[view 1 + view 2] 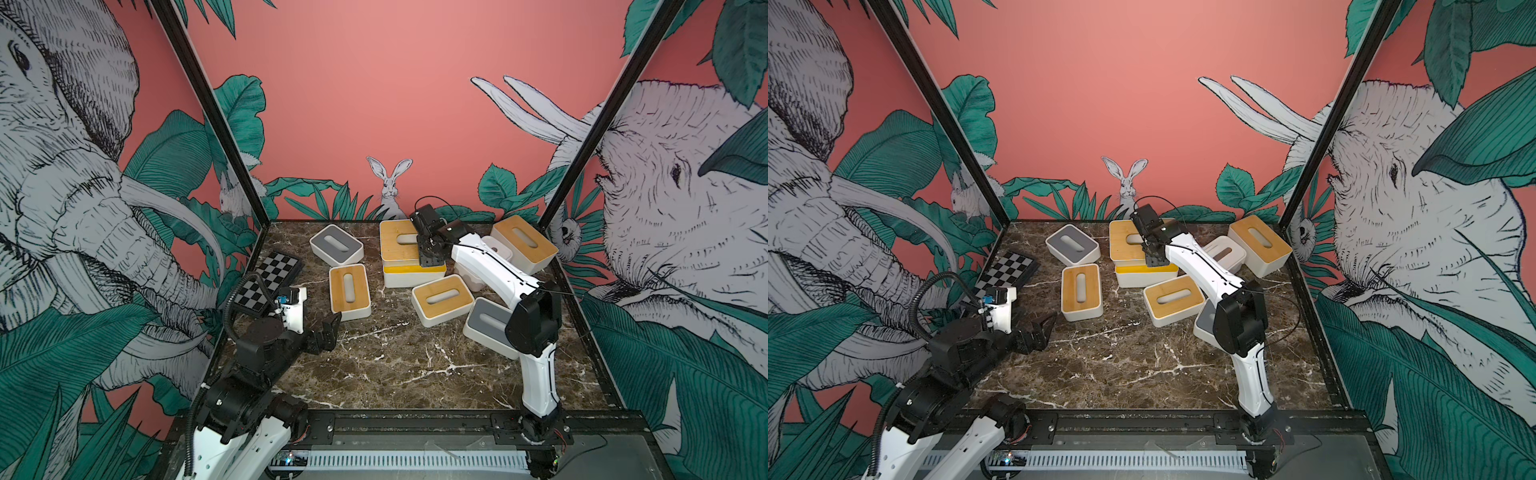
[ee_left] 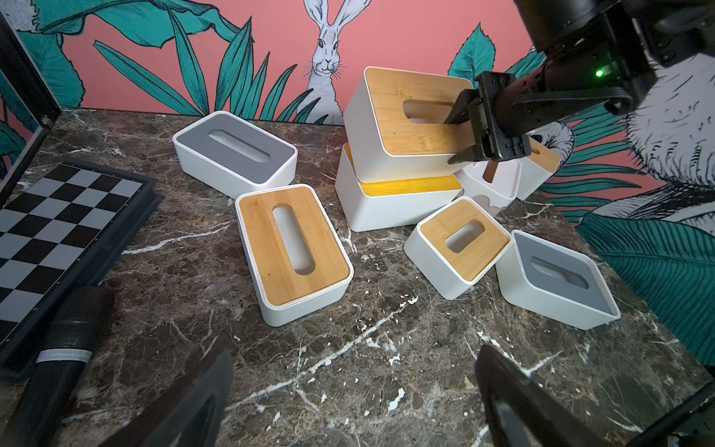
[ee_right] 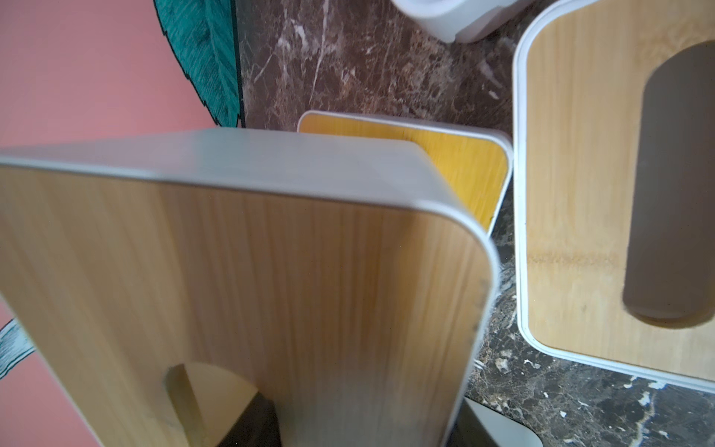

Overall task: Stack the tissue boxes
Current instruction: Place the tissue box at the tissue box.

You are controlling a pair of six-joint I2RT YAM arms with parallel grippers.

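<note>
Bamboo-lidded upper box [image 1: 395, 247] rests tilted on the lower bamboo box [image 1: 415, 279] at the back of the surface [image 1: 395, 365] in both top views; left hand [image 1: 328, 330] gapes wide, empty. Left wrist view: right hand [image 2: 452, 141] grips the upper box's end, one finger in its slot. Right wrist view: upper box [image 3: 271, 271] hides most of the lower bamboo box [image 3: 476, 182].

A: Free room near the stack [image 1: 411, 279]?
B: In front: bare table [image 1: 386, 365] at the left half only; angled box close before the right half.
A: Left?
B: Narrow gap, then a bamboo box [image 1: 350, 291]; grey box [image 1: 336, 245] behind that.
A: Right?
B: Blocked. Right arm [image 1: 486, 266] across onto the top box [image 1: 392, 249]; angled box [image 1: 442, 299] just beside the front corner; white box [image 1: 498, 248] just behind the arm.
</note>
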